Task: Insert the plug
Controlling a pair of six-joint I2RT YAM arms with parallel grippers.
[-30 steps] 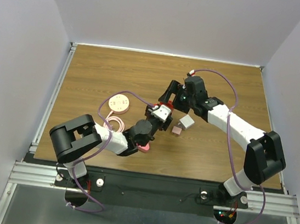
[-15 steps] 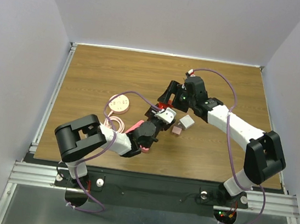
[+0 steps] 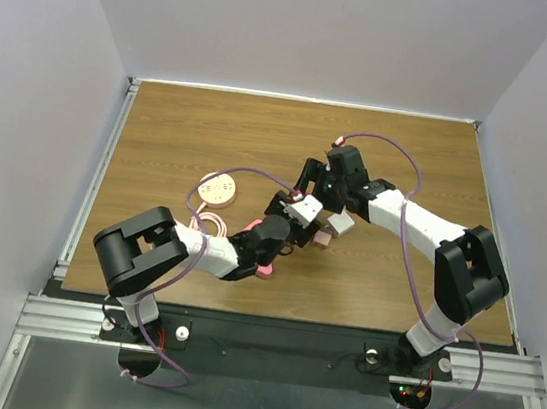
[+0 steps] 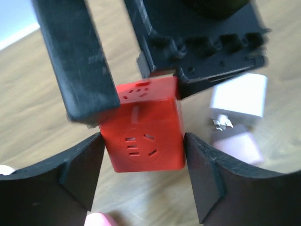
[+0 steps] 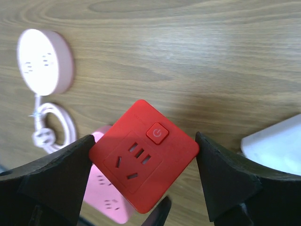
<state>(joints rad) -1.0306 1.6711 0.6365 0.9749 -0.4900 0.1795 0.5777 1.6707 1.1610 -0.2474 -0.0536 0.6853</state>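
Observation:
A red cube socket (image 5: 143,162) with a power button hangs above the table, pinched by its corners between my right gripper's (image 5: 143,165) fingers. In the left wrist view the same cube (image 4: 143,141) sits between my left gripper's (image 4: 143,176) open jaws, with a narrow gap on each side. A white plug (image 4: 240,96) with metal prongs lies on the table just right of the cube, and a mauve cube (image 4: 235,146) lies in front of it. In the top view both grippers meet at the table's middle (image 3: 301,208) and hide the red cube.
A round pink power strip (image 3: 218,189) with a coiled cord (image 3: 210,224) lies left of centre. A pink socket block (image 5: 106,197) lies under the grippers. The white plug (image 3: 342,224) and the mauve cube (image 3: 322,238) sit just right of them.
My right gripper has shifted slightly left and down with the red cube. My left gripper has opened wider around the cube, which no longer shows from above.

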